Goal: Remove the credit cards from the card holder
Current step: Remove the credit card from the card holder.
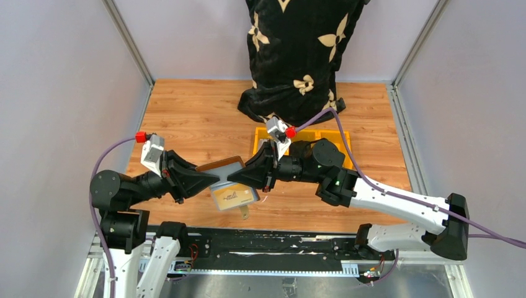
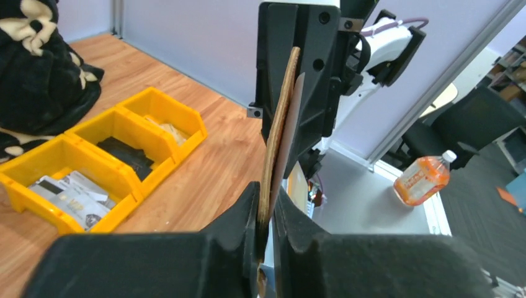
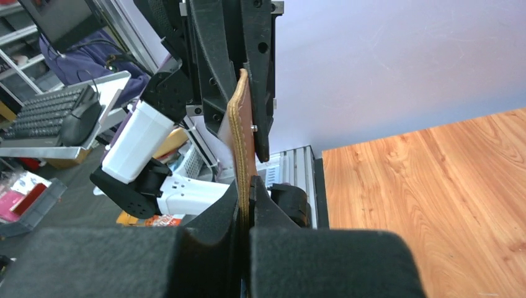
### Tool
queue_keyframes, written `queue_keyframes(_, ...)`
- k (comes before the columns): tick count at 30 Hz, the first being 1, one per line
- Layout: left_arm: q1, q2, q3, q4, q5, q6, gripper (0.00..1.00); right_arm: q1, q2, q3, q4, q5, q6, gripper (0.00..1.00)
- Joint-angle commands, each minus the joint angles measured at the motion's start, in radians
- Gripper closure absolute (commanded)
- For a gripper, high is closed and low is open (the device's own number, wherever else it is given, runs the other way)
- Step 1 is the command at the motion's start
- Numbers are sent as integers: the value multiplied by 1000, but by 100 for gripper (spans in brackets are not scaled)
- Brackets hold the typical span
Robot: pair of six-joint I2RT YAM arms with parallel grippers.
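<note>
Card holder (image 1: 218,166): brown, grey inside, raised above the tabletop (image 1: 186,118), pinched between left tool (image 2: 265,218) and right tool (image 3: 244,208), each clamped tight on an opposite edge. Credit cards: none we identify surely; a tan-grey piece (image 1: 232,197) sits below. Step, we judge: opening the fold. Next: one tool releases, then regrips a card.

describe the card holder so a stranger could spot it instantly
Find the wooden table and the spot near its front middle where the two black arms meet. Pinched between the left tool and right tool is the small square brown leather-like card holder, grey inside. Unlike the yellow plastic bins behind, it is brown and clamped from both sides.
</note>
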Motion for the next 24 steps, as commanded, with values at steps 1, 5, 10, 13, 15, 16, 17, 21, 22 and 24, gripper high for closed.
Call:
queue_keyframes(1,0,3,27,43,10,-26,95,15,4,0,116,-8,76,97)
queue_keyframes(5,0,10,74,-132,92,175,100,1,37,166,-302,-112,-67,59)
queue_keyframes(10,1,51,147,-432,183,475,100,-2,191,547,-922,-196,-376,50)
queue_keyframes(13,0,64,129,-434,219,484,100,0,298,727,-1174,-217,-496,52)
queue_keyframes(15,0,65,119,-435,227,498,100,1,360,823,-1309,-214,-541,56)
queue_keyframes(16,0,65,118,-435,230,501,100,1,387,864,-1340,-207,-557,60)
queue_keyframes(17,0,66,119,-435,236,502,100,3,411,906,-1380,-204,-571,64)
queue_keyframes(21,1,65,120,-433,250,505,100,4,487,1036,-1490,-215,-608,82)
queue_keyframes(22,0,64,119,-433,248,506,100,4,496,1056,-1498,-216,-609,85)
queue_keyframes(24,0,62,115,-434,243,510,100,5,505,1081,-1499,-218,-614,99)
